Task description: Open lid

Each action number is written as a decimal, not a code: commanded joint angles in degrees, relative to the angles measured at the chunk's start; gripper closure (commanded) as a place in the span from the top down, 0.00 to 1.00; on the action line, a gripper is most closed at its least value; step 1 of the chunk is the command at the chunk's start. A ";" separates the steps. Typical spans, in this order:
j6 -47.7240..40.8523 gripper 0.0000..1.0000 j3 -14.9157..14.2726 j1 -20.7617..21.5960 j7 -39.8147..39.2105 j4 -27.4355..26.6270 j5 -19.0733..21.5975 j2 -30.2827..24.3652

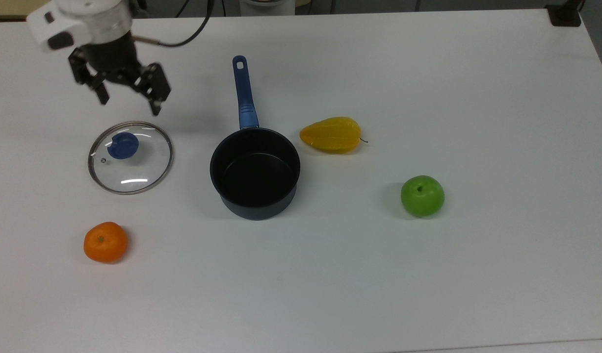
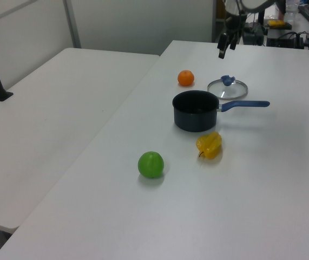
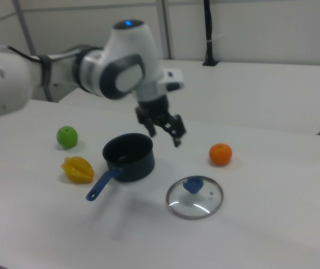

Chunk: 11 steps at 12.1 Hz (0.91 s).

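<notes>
The round glass lid (image 1: 130, 158) (image 2: 228, 88) (image 3: 195, 197) lies flat on the white table, blue knob (image 1: 122, 146) up, to the top view's left of the dark saucepan (image 1: 255, 172) (image 2: 196, 110) (image 3: 129, 156). The saucepan stands uncovered and empty, its blue handle (image 1: 244, 95) pointing to the top view's top. My gripper (image 1: 129, 103) (image 2: 223, 50) (image 3: 165, 134) hangs open in the air above the lid, well clear of the knob, with nothing between its fingers.
An orange (image 1: 105, 241) sits below the lid in the top view. A yellow star fruit (image 1: 331, 134) and a green apple (image 1: 422, 195) lie to the top view's right of the saucepan. A black clamp (image 1: 564, 14) sits at the table's far right corner.
</notes>
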 commanded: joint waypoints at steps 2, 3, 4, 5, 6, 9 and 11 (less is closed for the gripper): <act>-13.85 1.00 -0.05 5.88 4.45 0.39 -1.05 -6.43; -16.06 1.00 -0.05 6.51 5.16 0.66 -0.87 -7.22; -16.96 1.00 0.04 7.12 5.34 0.58 -0.70 -7.93; -17.92 1.00 0.04 8.70 6.13 0.57 -0.69 -8.37; -18.02 1.00 0.04 8.89 7.62 0.31 -0.69 -9.16; -17.93 1.00 0.04 9.06 8.60 -0.13 -0.78 -10.04; -18.02 1.00 0.04 10.38 8.60 -0.13 -0.96 -10.04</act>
